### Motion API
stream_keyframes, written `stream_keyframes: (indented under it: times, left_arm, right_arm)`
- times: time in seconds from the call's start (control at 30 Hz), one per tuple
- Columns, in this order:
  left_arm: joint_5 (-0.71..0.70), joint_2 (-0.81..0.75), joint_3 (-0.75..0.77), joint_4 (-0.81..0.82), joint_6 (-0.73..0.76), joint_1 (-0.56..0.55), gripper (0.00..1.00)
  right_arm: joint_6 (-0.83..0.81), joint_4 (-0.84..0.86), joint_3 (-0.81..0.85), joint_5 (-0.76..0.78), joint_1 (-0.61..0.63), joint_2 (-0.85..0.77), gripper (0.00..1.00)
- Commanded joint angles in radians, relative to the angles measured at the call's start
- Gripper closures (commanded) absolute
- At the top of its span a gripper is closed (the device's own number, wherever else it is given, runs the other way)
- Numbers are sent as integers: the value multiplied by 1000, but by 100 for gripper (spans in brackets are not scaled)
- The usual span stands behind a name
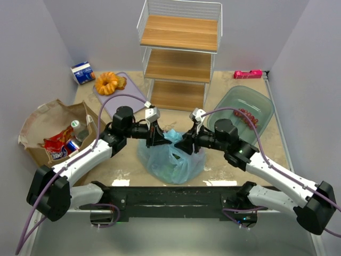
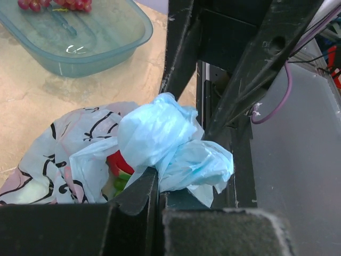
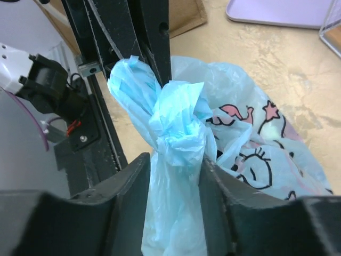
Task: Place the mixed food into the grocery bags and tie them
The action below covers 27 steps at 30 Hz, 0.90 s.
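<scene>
The light-blue plastic bag with small print sits at the table's centre, its two handles twisted into a knot. My left gripper is shut on one handle end just past the knot. My right gripper is opening around the other handle strand below the knot, a finger on each side. A red and green fruit shows inside the bag. The brown paper bag lies at the left holding the red snack packet, the can and the bottle.
A green translucent bowl with red grapes stands at the right, also in the left wrist view. An orange ring pastry on a purple mat, a blue-white carton, a wire shelf rack and a pink object stand behind.
</scene>
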Motion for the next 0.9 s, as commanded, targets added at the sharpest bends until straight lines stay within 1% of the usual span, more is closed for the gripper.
stream_keyframes:
  times: [0.0,0.03,0.07,0.13,0.2,0.23,0.4,0.57,0.73,0.87]
  left_arm:
    - [40,-22,-14,93,-47,-2,100]
    - [31,-22,-16,97,-54,-2,100]
    - [23,-23,-16,97,-57,-4,100]
    - [14,-16,-11,94,-69,-2,100]
    - [28,-3,3,87,-72,-2,100]
    - [32,0,6,81,-74,-1,100]
    - [25,1,12,68,-75,1,100]
    - [17,3,21,48,-67,9,100]
    - [17,7,24,42,-64,10,100]
    - [18,9,26,41,-64,13,100]
  right_arm:
    - [-42,-68,25,69,3,-84,40]
    - [-51,-68,10,72,1,-101,28]
    - [-59,-70,6,70,3,-138,25]
    - [-80,-99,1,93,4,-161,20]
    - [-99,-139,4,148,16,-152,19]
    - [-114,-153,15,173,21,-143,2]
    - [-149,-182,22,309,93,-86,1]
    - [-183,-197,30,398,164,-41,1]
    - [-194,-193,27,446,199,-12,1]
    - [-198,-208,35,553,236,21,1]
